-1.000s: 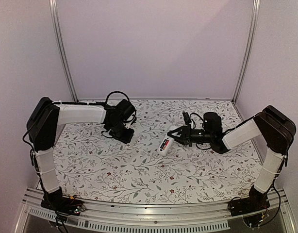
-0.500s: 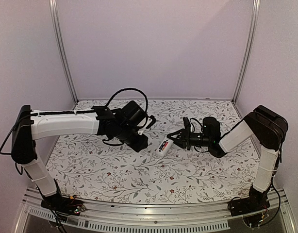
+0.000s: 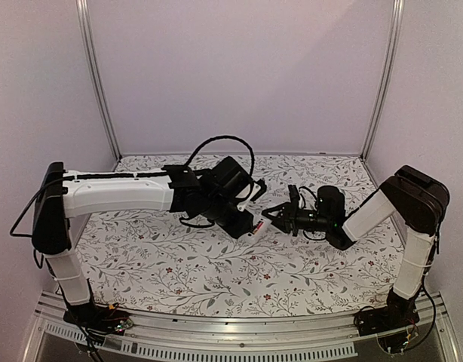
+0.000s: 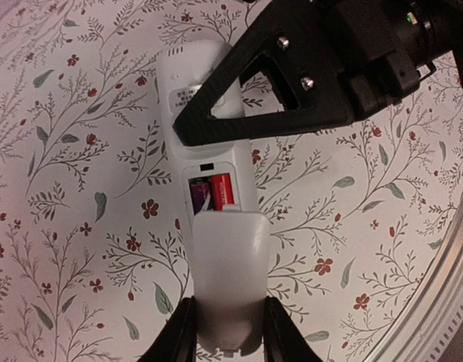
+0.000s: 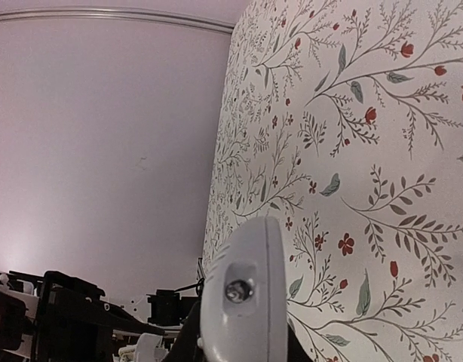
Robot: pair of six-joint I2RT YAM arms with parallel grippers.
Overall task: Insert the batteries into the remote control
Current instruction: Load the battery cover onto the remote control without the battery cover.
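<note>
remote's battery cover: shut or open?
Open. In the left wrist view the cover sits only partway over the remote control's bay, and the batteries show in the gap.

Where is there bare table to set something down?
Free: the near strip of cloth along the rail, and the far right corner behind the right arm. Crowded: the middle, where the left end effector with the battery cover and the right end effector meet on the remote control.
</note>
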